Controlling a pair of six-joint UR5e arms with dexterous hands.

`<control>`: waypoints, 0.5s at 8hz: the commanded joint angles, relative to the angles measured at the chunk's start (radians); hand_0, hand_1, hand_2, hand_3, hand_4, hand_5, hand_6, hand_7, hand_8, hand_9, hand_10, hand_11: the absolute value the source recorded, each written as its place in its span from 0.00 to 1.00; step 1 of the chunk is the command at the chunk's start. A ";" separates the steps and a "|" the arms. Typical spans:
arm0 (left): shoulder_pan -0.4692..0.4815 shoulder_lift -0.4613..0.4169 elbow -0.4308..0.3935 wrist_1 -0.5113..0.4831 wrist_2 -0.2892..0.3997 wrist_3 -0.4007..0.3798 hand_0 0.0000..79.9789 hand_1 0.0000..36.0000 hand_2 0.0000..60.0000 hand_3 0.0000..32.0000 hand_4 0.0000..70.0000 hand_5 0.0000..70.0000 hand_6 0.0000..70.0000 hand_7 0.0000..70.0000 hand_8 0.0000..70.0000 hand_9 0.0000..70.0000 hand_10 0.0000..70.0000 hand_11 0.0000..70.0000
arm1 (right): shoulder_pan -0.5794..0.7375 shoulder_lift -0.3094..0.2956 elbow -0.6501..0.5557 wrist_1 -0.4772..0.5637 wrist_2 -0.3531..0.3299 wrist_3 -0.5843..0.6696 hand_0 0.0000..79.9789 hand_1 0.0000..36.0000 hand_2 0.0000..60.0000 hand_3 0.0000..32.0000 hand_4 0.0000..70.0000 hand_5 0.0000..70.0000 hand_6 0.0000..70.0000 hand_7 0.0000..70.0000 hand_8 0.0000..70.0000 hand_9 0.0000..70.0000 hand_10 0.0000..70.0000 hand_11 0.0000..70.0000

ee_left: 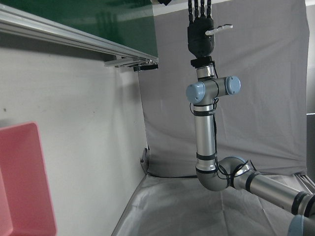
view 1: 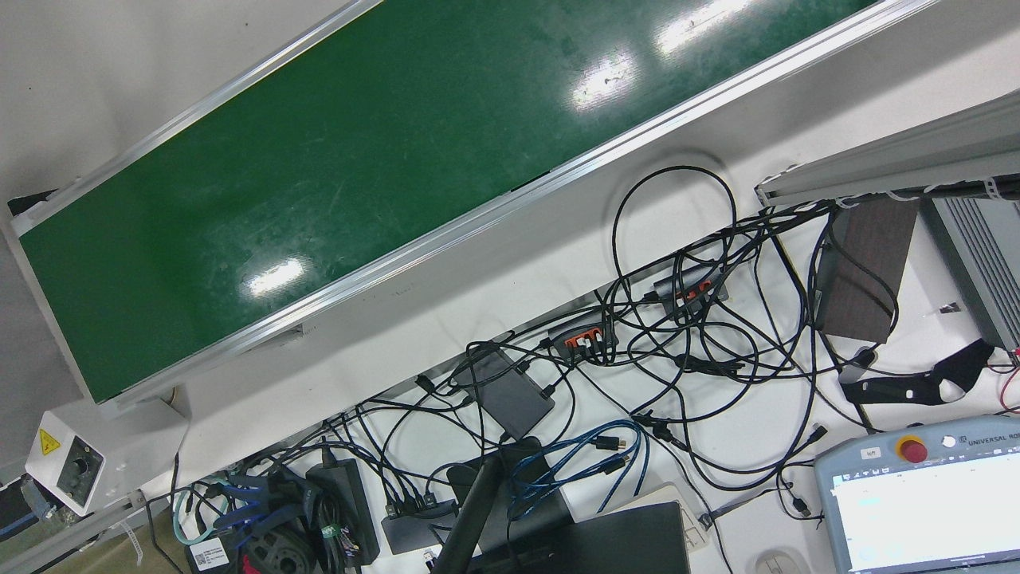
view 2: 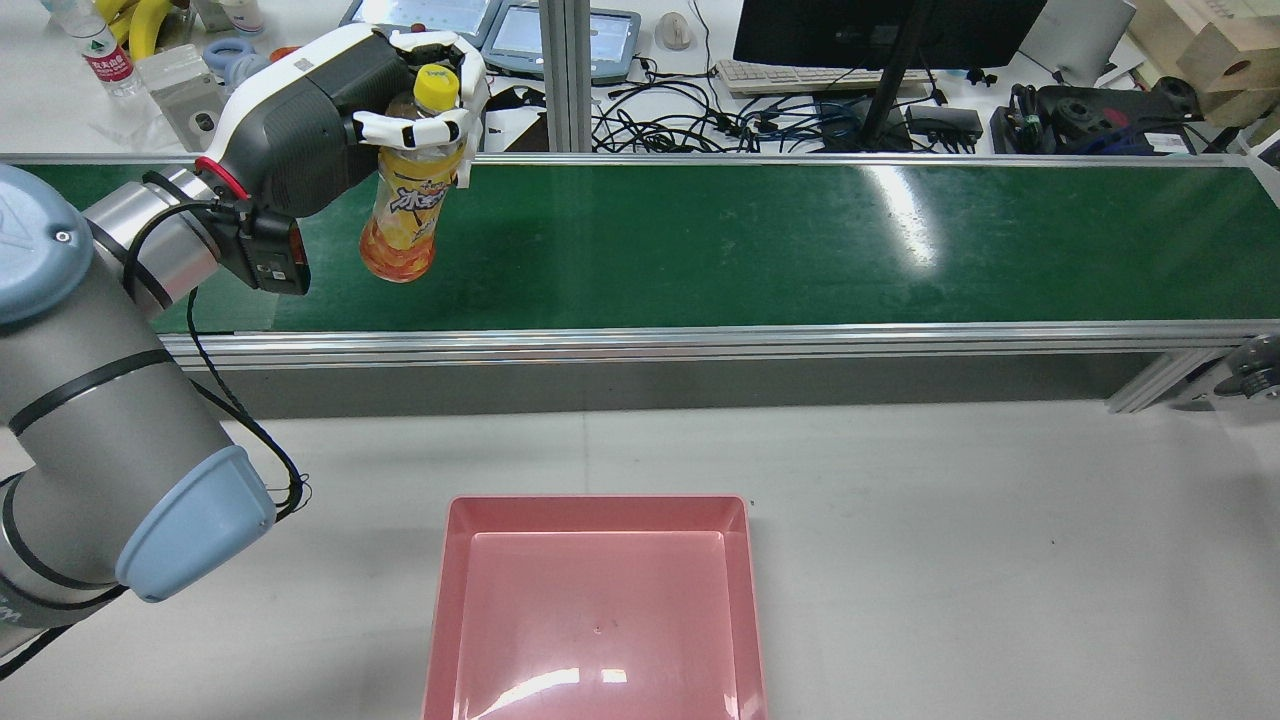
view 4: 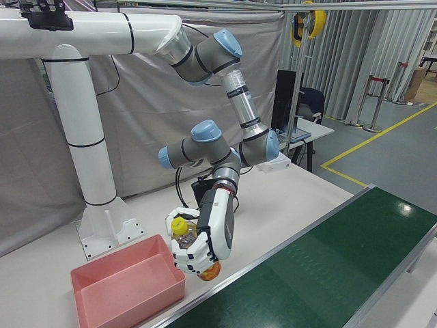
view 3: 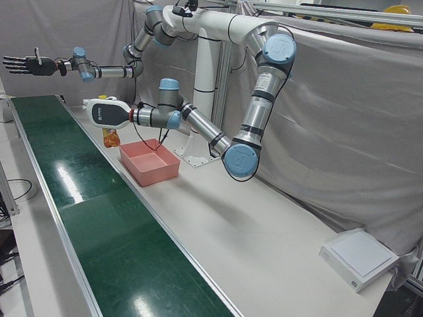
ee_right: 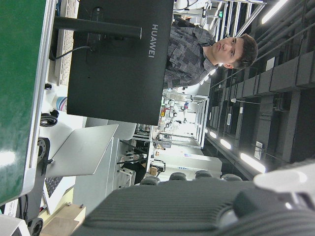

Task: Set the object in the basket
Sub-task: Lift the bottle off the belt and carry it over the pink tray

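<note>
My left hand (view 2: 400,100) is shut on an orange drink bottle (view 2: 405,215) with a yellow cap. It holds the bottle upright by the neck, above the left end of the green conveyor belt (view 2: 800,240). The hand (view 4: 205,239) and bottle (view 4: 210,272) also show in the right-front view, beside the pink basket (view 4: 102,301). The basket (view 2: 600,505) stands empty on the white table, nearer the robot than the belt. My right hand (view 3: 26,65) is black, open with fingers spread, and stretched out high over the belt's far end.
Beyond the belt lie cables (view 2: 700,120), a monitor (view 2: 880,30), tablets and loose items. The belt's aluminium rail (view 2: 700,340) runs between the belt and the table. The left arm's elbow (view 2: 100,430) stands left of the basket.
</note>
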 commanded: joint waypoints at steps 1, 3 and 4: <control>0.180 -0.003 -0.079 0.077 0.017 0.115 0.55 0.66 1.00 0.00 0.45 0.84 0.61 0.91 0.72 1.00 0.72 1.00 | 0.000 0.000 0.000 0.000 0.000 0.000 0.00 0.00 0.00 0.00 0.00 0.00 0.00 0.00 0.00 0.00 0.00 0.00; 0.271 -0.003 -0.080 0.088 0.017 0.128 0.57 0.66 1.00 0.00 0.45 0.83 0.60 0.89 0.70 0.98 0.71 1.00 | 0.000 0.000 0.000 0.000 0.000 0.000 0.00 0.00 0.00 0.00 0.00 0.00 0.00 0.00 0.00 0.00 0.00 0.00; 0.314 -0.006 -0.080 0.097 0.016 0.169 0.57 0.65 1.00 0.00 0.45 0.82 0.60 0.88 0.70 0.97 0.70 0.99 | 0.000 0.000 0.000 0.000 0.000 0.000 0.00 0.00 0.00 0.00 0.00 0.00 0.00 0.00 0.00 0.00 0.00 0.00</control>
